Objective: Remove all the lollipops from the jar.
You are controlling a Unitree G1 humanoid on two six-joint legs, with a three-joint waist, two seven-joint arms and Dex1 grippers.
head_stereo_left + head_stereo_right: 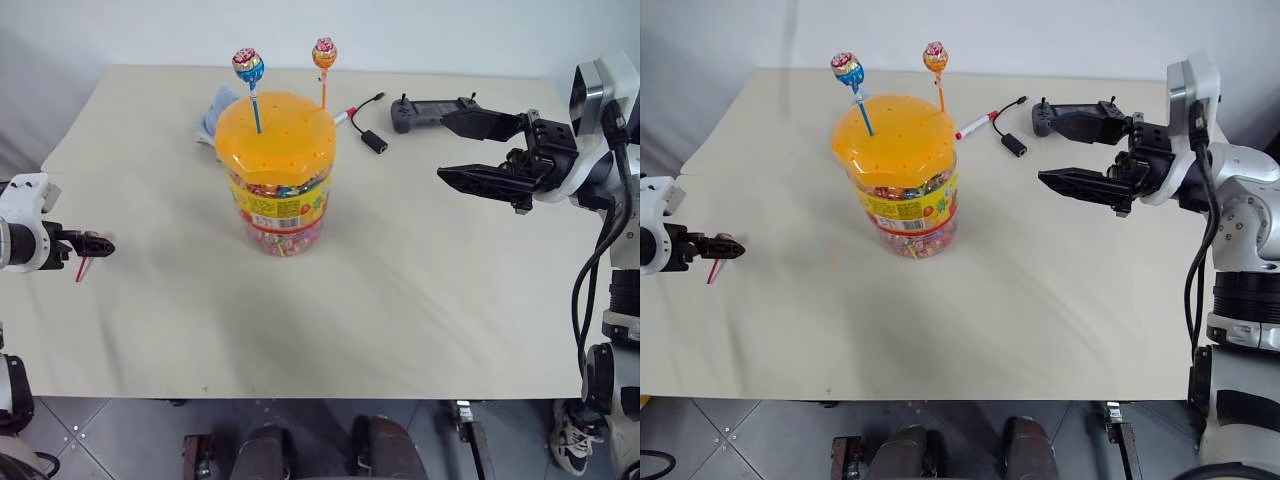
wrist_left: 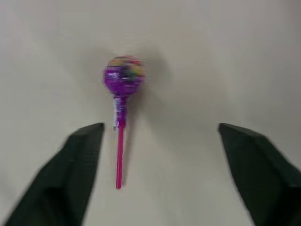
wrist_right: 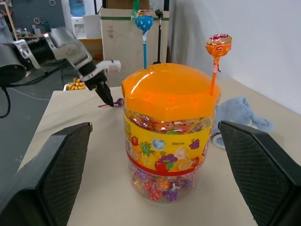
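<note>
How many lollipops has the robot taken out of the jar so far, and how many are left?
One is out: the purple lollipop lies on the table under the open left gripper. Nothing is being held right now. Two are left: the blue lollipop and the orange lollipop stand in the jar lid. The open right gripper hovers beside it.

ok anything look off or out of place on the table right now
Nothing damaged or spilled. The jar stands upright with the blue lollipop and orange lollipop still stuck in its lid. The purple lollipop lies flat on the table between the open left gripper's fingers, away from the jar.
</note>
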